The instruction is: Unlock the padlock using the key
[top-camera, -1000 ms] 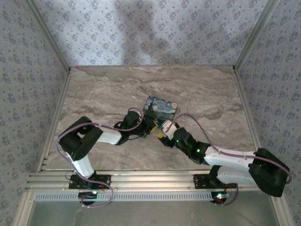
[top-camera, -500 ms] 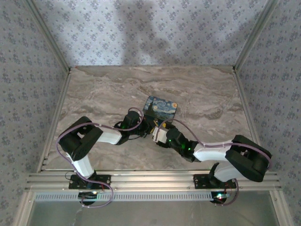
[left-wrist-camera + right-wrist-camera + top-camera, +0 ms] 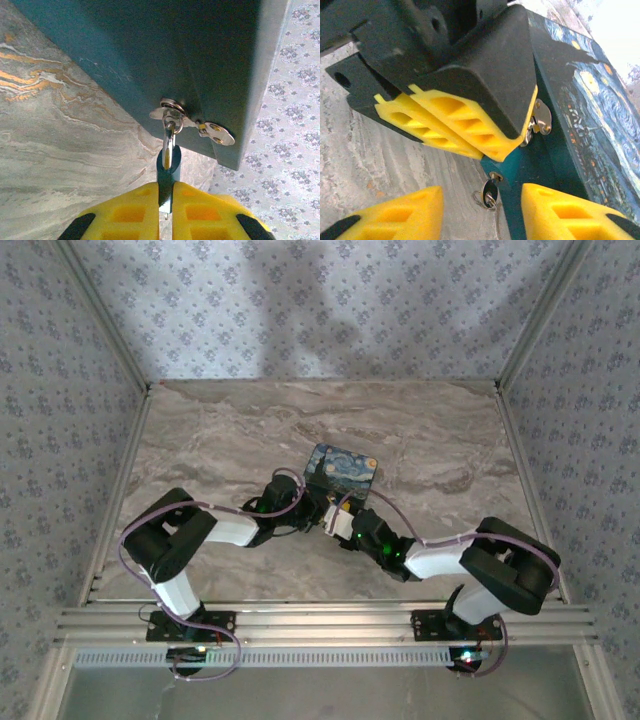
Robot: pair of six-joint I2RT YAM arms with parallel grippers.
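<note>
Swung in from the right, my right arm now sits folded close beside the box on the tabletop. My left jaws are clamped on the teal padlock, whose shackle hangs from the box's hasp. My right jaws stand apart on either side of the key in the padlock's base, not touching it.

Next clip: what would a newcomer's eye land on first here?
The starry-night printed box mid-table, where both arms meet. At its metal hasp, the left tool is shut on the small teal padlock. Below that, a key appears to sit in the padlock's underside, with the right tool open on either side of it.
</note>
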